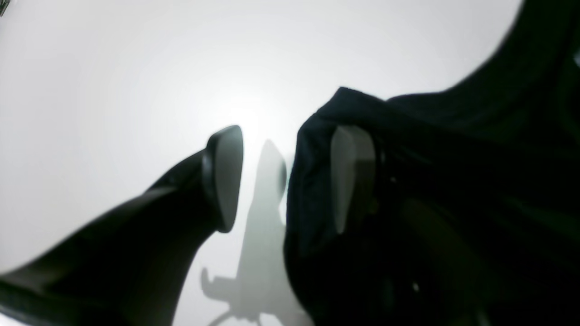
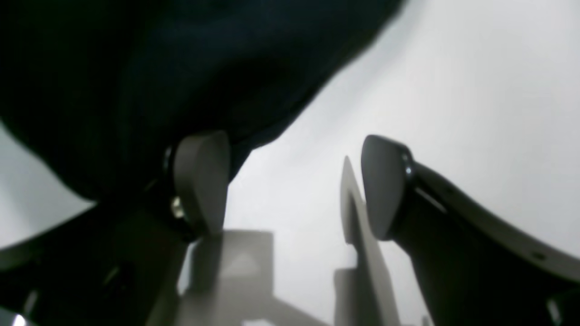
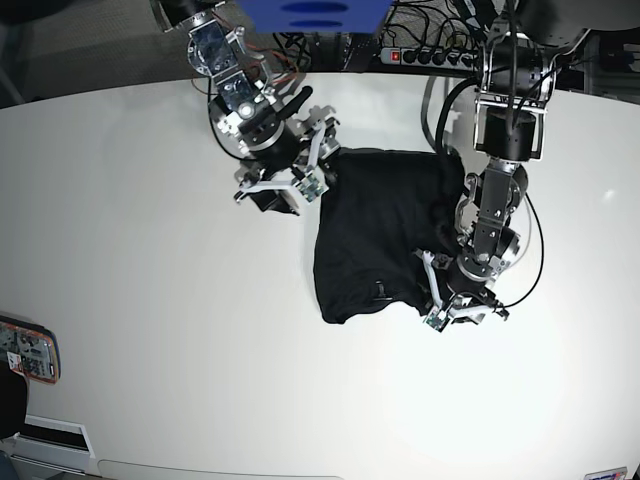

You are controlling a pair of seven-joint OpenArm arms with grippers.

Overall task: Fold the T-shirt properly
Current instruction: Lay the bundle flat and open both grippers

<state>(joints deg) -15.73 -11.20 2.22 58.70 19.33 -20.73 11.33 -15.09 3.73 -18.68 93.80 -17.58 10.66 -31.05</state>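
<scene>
The T-shirt (image 3: pixel 375 235) is a mostly flat black rectangle in the middle of the white table (image 3: pixel 150 250). My right gripper (image 3: pixel 298 187) is at the shirt's far left corner. In the right wrist view it (image 2: pixel 294 185) stands wide open, with black cloth (image 2: pixel 158 68) behind one pad (image 2: pixel 201 181) and bare table between the pads. My left gripper (image 3: pixel 447 305) is at the shirt's near right corner. In the left wrist view it (image 1: pixel 287 181) is open; the shirt's edge (image 1: pixel 312 181) reaches partly into the gap beside one pad (image 1: pixel 351 176), and the other pad (image 1: pixel 226 176) is over bare table.
A small colourful flat object (image 3: pixel 25 350) lies at the table's left edge. A blue box (image 3: pixel 315 15), a power strip (image 3: pixel 430 55) and cables sit beyond the table's far edge. A small white item (image 3: pixel 612 196) lies at the far right.
</scene>
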